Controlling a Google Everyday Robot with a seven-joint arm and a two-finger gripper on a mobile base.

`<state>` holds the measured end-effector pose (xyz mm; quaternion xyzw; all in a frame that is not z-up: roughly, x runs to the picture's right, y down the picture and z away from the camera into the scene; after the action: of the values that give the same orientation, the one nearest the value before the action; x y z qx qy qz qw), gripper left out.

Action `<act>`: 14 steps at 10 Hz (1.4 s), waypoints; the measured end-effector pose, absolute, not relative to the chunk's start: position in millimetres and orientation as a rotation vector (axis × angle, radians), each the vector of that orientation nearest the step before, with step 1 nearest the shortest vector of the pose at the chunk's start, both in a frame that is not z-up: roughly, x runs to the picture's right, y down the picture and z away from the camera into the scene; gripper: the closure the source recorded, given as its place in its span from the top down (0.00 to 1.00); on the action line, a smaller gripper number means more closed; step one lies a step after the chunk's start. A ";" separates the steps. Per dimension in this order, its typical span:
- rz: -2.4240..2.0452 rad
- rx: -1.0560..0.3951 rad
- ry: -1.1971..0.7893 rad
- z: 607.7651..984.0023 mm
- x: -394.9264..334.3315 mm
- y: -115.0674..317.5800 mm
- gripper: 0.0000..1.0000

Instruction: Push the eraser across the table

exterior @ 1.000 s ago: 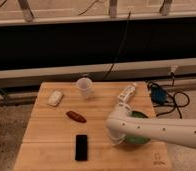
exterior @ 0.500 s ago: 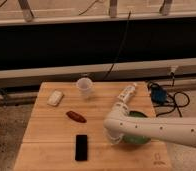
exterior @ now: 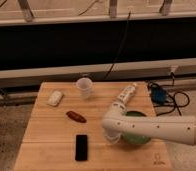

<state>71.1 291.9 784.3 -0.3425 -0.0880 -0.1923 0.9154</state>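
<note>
The arm [exterior: 161,130] has hardly moved; its bend covers the green bowl [exterior: 137,141], hiding what is inside. The tool [exterior: 130,90], closed tight, seems to sit beside the bowl. The eraser [exterior: 81,147] lies flat at the front of the surface [exterior: 41,135].

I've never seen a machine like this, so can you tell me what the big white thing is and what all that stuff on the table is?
The big white thing is a robot's arm. It sticks in from the right. One camera looks down on the wooden table from a little way off. At the arm's end is its pincer, closed, low over the table beside a green bowl. I can't see anything in it. On the table lie a black eraser, a dark red oblong thing, a small white block and a clear cup.
</note>
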 end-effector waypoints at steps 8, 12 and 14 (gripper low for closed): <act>-0.447 -0.703 -0.206 786.8 47.6 290.1 0.05; -0.476 -0.702 -0.209 786.4 40.5 289.5 0.05; -0.514 -0.693 -0.227 788.1 13.2 287.4 0.05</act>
<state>13.2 287.4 788.1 -0.3349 -0.1096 -0.2485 0.9022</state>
